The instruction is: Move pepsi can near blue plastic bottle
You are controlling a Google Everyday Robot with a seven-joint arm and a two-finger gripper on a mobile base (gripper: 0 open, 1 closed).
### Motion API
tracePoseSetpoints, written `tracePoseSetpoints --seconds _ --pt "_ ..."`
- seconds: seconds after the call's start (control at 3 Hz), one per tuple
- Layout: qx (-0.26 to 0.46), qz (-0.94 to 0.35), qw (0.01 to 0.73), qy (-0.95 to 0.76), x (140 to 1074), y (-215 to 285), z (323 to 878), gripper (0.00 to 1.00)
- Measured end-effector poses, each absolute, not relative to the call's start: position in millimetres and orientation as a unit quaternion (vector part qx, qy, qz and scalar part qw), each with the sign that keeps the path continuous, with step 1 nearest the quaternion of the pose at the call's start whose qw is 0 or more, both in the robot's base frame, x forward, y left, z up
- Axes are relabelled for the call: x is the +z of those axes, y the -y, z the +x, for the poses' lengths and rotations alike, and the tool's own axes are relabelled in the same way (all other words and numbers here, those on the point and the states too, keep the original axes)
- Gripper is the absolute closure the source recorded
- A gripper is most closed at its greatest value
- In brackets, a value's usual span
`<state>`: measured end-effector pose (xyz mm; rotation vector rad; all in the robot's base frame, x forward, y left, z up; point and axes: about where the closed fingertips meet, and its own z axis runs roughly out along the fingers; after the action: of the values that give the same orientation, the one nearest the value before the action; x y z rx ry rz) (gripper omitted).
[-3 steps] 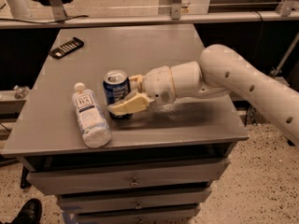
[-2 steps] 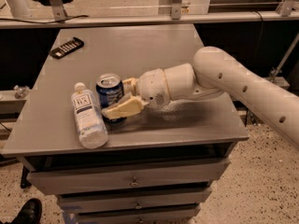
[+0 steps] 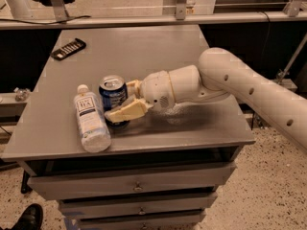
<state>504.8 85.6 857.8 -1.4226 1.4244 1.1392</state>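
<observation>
The pepsi can (image 3: pixel 112 94), dark blue with a silver top, stands upright on the grey table (image 3: pixel 144 56), close to the right side of the blue plastic bottle (image 3: pixel 89 120). The bottle lies on its side, white cap pointing to the back, label up. My gripper (image 3: pixel 121 102) reaches in from the right on a white arm (image 3: pixel 240 83). Its tan fingers (image 3: pixel 127 111) are closed around the can, one in front and one behind.
A black remote-like bar (image 3: pixel 68 49) lies at the table's back left corner. Drawers (image 3: pixel 134 186) sit under the table top. A shelf rail (image 3: pixel 153 19) runs behind the table. A dark shoe (image 3: pixel 29 218) shows on the floor at lower left.
The gripper has moved the can to the left across the table, bringing it closer to the bottle. The bottle has shifted slightly to the left.
</observation>
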Motion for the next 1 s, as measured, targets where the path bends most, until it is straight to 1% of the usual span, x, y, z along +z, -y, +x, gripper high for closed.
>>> tracePoseSetpoints --seconds 0.33,1.0 --pt "0.451 -0.563 0.402 -0.564 858.1 -85.6 504.8 0.82" --pt "0.451 -0.563 0.402 -0.564 858.2 -85.6 504.8 0.35"
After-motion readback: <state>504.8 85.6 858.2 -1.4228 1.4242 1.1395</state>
